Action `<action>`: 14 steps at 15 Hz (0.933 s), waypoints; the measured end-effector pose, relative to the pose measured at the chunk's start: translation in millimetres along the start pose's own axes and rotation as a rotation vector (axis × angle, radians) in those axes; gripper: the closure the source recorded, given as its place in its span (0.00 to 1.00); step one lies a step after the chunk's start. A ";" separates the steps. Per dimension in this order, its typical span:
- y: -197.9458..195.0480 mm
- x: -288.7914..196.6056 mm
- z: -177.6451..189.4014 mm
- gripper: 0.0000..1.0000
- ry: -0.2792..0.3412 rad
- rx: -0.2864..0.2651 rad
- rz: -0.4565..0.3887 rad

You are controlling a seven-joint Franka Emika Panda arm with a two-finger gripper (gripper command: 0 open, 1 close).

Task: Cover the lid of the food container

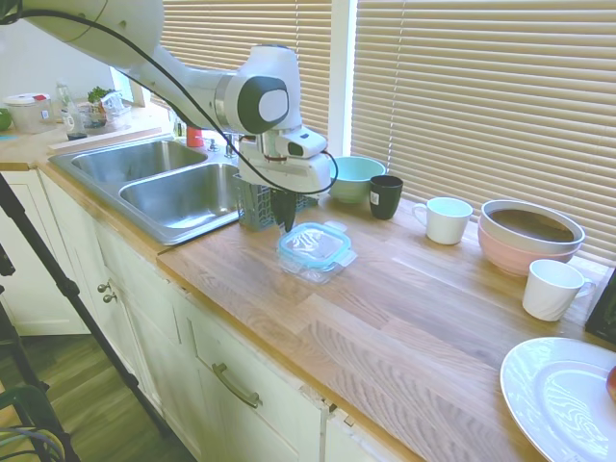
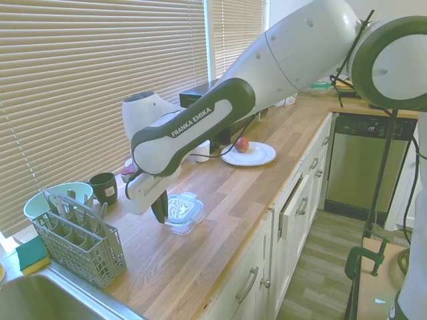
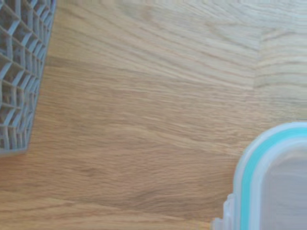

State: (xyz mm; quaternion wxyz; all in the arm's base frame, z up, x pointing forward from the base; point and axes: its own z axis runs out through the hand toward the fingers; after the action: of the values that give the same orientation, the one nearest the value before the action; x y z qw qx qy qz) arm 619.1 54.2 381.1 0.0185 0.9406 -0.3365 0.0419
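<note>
counter [image 1: 385,318]: you work on bare wood, sink-side.
cutlery basket [image 2: 80,243]: just beside your gripper, so keep clear.
food container [image 1: 310,262]: on counter under the lid.
lid [image 1: 314,243]: sits on container, tabs look unsnapped.
gripper [image 1: 289,219]: at lid's edge, holds nothing, closed.

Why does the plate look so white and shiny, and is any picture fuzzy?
First exterior view: window light washes out the white plate at the corner. Second exterior view: bright but sharp. Wrist view: slightly soft up close, especially the lid and its teal rim.
</note>
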 end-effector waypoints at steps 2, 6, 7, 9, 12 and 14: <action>1.1 1.1 0.4 1.00 0.000 -0.001 0.002; 1.1 2.1 1.2 0.00 0.000 -0.002 0.005; 1.2 3.2 1.2 0.00 0.000 -0.002 0.008; 2.3 5.4 1.2 0.00 0.003 -0.002 0.013; 6.2 10.7 3.3 0.00 0.014 -0.007 0.027; 8.7 14.8 6.7 0.00 0.018 -0.010 0.036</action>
State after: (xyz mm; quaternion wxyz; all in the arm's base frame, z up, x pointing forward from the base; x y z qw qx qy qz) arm 625.5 37.8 375.8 0.0253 0.9339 -0.3534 0.0491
